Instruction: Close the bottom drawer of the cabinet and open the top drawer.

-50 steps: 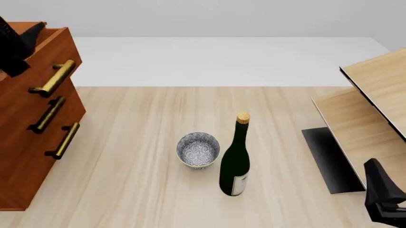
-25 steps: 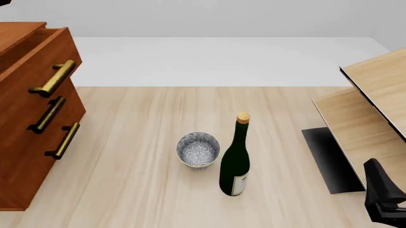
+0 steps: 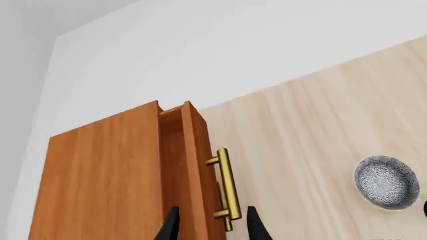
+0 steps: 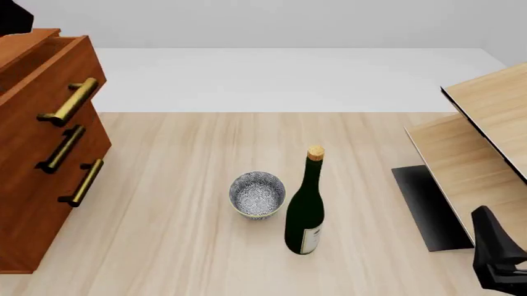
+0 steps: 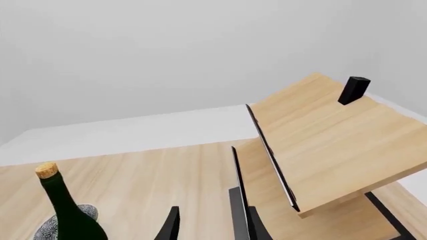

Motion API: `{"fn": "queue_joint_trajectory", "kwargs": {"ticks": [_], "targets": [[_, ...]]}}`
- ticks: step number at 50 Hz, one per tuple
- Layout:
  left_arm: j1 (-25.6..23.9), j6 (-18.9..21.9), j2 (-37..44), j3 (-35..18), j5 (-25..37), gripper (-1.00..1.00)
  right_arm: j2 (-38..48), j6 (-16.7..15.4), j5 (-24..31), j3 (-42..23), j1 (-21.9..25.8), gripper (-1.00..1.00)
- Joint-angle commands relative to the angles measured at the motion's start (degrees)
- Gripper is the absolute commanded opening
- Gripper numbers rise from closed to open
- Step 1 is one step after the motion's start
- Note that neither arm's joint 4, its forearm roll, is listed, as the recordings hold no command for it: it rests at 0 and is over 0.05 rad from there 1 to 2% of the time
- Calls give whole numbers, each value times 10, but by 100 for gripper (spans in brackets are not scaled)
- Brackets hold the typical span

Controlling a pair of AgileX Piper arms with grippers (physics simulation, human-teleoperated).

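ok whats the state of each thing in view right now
top drawer: pulled partly open
bottom drawer: closed
bottle: upright, corked
bowl: upright, looks empty
left gripper: open, holding nothing
right gripper: open, holding nothing

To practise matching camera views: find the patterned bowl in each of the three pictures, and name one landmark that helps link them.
Front view: the bowl stands mid-table, just left of the bottle.
Left wrist view: the bowl shows on the table, apart from the cabinet.
Right wrist view: a good part of the bowl shows behind the bottle.
Shared landmark: the bottle links the front and right wrist views; the cabinet links the front and left wrist views.
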Motion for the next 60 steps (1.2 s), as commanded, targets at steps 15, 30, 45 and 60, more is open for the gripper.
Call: {"fn": "queue_joint_trajectory", "kwargs": {"ticks": [15, 30, 45, 60], "targets": [[51, -30, -21, 96, -35, 100, 0, -1, 1, -1, 4, 100], [59, -46, -25, 157, -69, 100, 0, -2, 1, -1, 6, 100], [73, -44, -28, 183, -87, 100, 0, -5, 0, 0, 8, 100], [68, -60, -30, 215, -105, 100, -1, -6, 0, 0, 8, 100]]}}
